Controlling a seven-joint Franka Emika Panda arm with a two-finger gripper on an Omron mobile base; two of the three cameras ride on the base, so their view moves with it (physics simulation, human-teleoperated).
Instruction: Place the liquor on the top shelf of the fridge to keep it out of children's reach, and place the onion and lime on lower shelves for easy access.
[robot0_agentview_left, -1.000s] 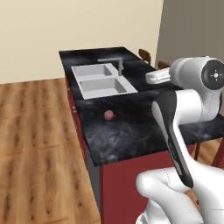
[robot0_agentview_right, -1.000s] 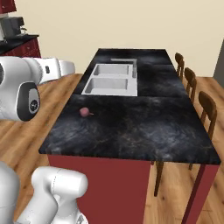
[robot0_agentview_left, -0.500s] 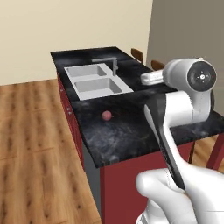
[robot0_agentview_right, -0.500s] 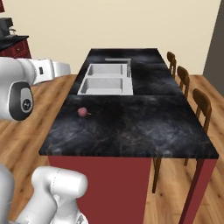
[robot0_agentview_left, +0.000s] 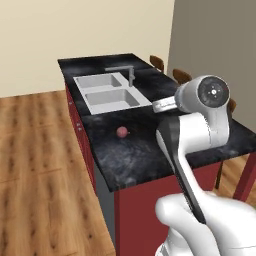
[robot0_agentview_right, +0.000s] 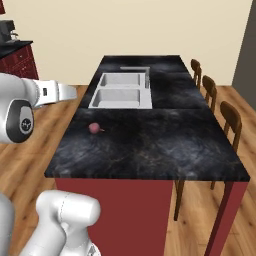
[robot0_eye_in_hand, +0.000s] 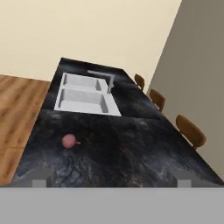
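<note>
Fingers (robot0_eye_in_hand: 111, 178) stand spread wide with nothing between them, their two small grey tips at the bottom of the hand view, one at each side, over the near edge of the counter (robot0_agentview_right: 165, 145). Compared with the moment just before, the counter, sink and onion sit in the same places in both base views. The arm's hand is lower and further left than before.

On the dark marbled counter top, toward its near-left part, lies the onion (robot0_agentview_right: 93, 128), a small pinkish-red ball with a short stem, alone and well apart from the fingers; it also shows in the left base view (robot0_agentview_left: 122, 132) and the hand view (robot0_eye_in_hand: 68, 141). It rests in the same spot relative to the sink as earlier.

Beyond the onion is the pale double sink (robot0_agentview_right: 121, 90) with its grey faucet (robot0_agentview_right: 147, 76) along the right rim. Three brown chairs (robot0_agentview_right: 230, 120) line the counter's right side. Farthest back is the cream wall (robot0_agentview_right: 130, 25)
</note>
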